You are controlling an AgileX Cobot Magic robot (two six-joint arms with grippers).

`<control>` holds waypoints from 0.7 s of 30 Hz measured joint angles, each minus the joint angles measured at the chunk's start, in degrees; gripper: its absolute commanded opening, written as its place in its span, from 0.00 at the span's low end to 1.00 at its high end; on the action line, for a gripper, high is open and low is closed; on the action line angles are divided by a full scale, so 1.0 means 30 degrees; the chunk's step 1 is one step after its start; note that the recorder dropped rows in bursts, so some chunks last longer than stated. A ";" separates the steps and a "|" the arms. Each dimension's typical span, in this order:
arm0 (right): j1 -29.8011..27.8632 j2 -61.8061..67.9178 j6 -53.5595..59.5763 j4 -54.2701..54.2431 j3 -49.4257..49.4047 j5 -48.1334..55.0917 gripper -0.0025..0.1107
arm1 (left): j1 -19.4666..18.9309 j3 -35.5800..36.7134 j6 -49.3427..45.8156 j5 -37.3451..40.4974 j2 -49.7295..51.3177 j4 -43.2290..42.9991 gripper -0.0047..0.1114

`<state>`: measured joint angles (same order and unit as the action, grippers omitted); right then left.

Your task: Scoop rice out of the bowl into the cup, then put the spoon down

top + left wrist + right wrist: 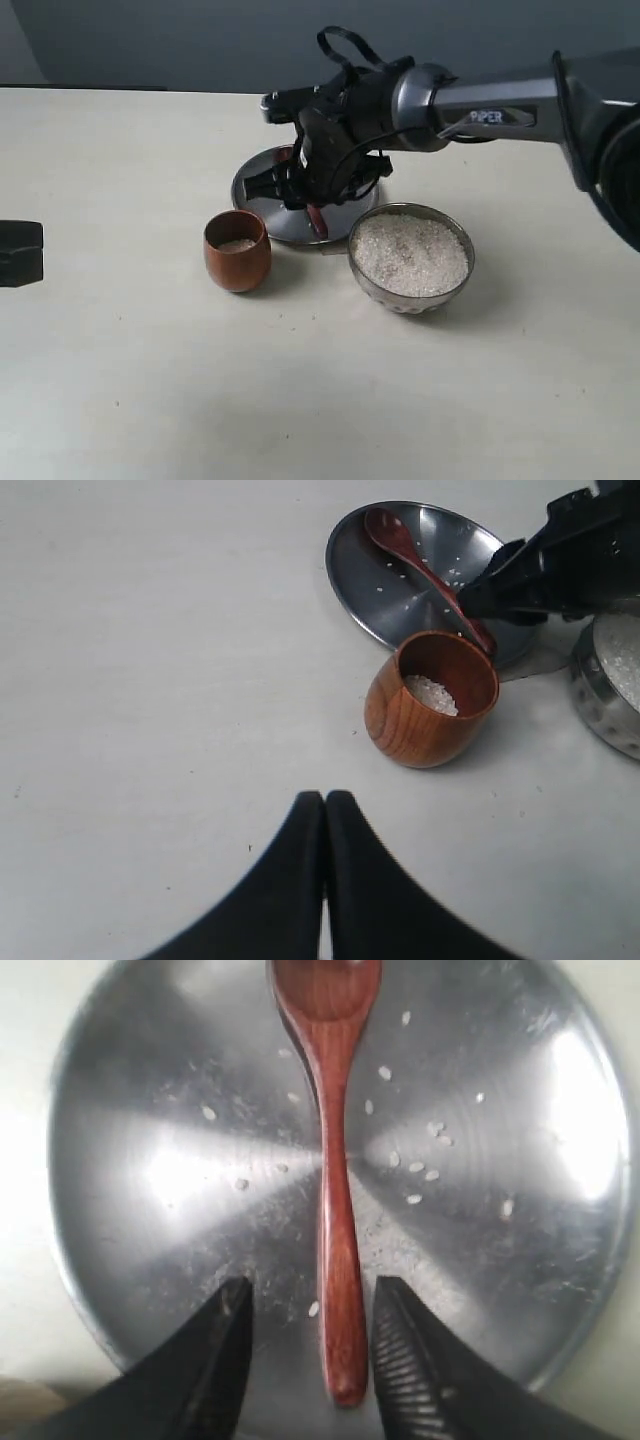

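The wooden spoon [335,1220] lies flat on the steel plate [150,1200], its handle end between the spread fingers of my right gripper [312,1295], which is open and clear of the wood. In the exterior view that gripper [310,200] hovers over the plate [255,190], with the spoon's handle end [317,221] showing below it. The wooden cup [237,250] stands in front of the plate with a little rice [432,694] inside. The metal bowl [411,258] to its right is heaped with rice [408,255]. My left gripper [324,798] is shut and empty, well short of the cup [430,700].
Several loose rice grains [415,1165] are scattered on the plate around the spoon. The pale tabletop [150,380] stretches bare in front and to the left. My left gripper's dark tip [20,252] shows at the left edge of the exterior view.
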<state>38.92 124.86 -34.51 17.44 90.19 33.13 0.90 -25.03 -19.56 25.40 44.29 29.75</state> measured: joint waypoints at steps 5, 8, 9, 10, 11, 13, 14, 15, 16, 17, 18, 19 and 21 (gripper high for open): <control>0.0000 -0.2790 0.0191 0.1189 0.0000 0.1253 0.02 | 0.0000 0.0000 0.0000 -0.0088 0.0000 0.0076 0.04; 0.0000 -0.4521 0.0816 0.1938 0.0000 0.3055 0.02 | 0.0000 0.0000 0.0000 -0.0088 0.0000 0.0076 0.04; 0.0000 -0.5090 0.0984 0.2157 0.0000 0.3671 0.02 | 0.0000 0.0000 0.0000 -0.0088 0.0000 0.0076 0.04; 0.0000 -0.5627 0.1112 0.2448 0.0000 0.4492 0.02 | 0.0000 0.0000 0.0000 -0.0088 0.0000 0.0076 0.04; 0.0039 -0.6146 0.1165 0.2839 -0.0052 0.5312 0.02 | 0.0000 0.0000 0.0000 -0.0088 0.0000 0.0076 0.04; 0.0039 -0.7056 0.1208 0.3640 -0.0419 0.6595 0.02 | 0.0000 0.0000 0.0000 -0.0088 0.0000 0.0076 0.04; 0.0039 -0.7562 0.1239 0.3966 -0.0749 0.7179 0.02 | 0.0000 0.0000 0.0000 -0.0088 0.0000 0.0076 0.04; 0.0039 -0.7991 0.1251 0.4131 -0.1070 0.7591 0.02 | 0.0000 0.0000 0.0000 -0.0088 0.0000 0.0076 0.04; 0.0039 -0.8535 0.1284 0.4286 -0.1542 0.7807 0.02 | 0.0000 0.0000 0.0000 -0.0038 0.0000 0.0076 0.04; 0.0039 -0.9129 0.1284 0.4436 -0.2074 0.7840 0.02 | 0.0000 0.0000 0.0000 -0.0047 0.0000 0.0076 0.04; 0.0039 -0.9790 0.1284 0.4482 -0.2663 0.7793 0.02 | 0.0000 0.0000 0.0000 -0.0001 0.0000 0.0028 0.04; 0.0039 -1.0481 0.1284 0.4519 -0.3311 0.7653 0.02 | 0.0000 0.0000 0.0000 0.0034 0.0000 -0.0052 0.04; 0.0039 -1.2009 0.1076 0.4590 -0.4768 0.7085 0.02 | 0.0000 0.0000 0.0000 0.0034 0.0000 -0.0224 0.04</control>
<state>39.04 88.83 -31.28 31.21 75.88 54.38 0.90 -25.03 -19.56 25.51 44.29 29.07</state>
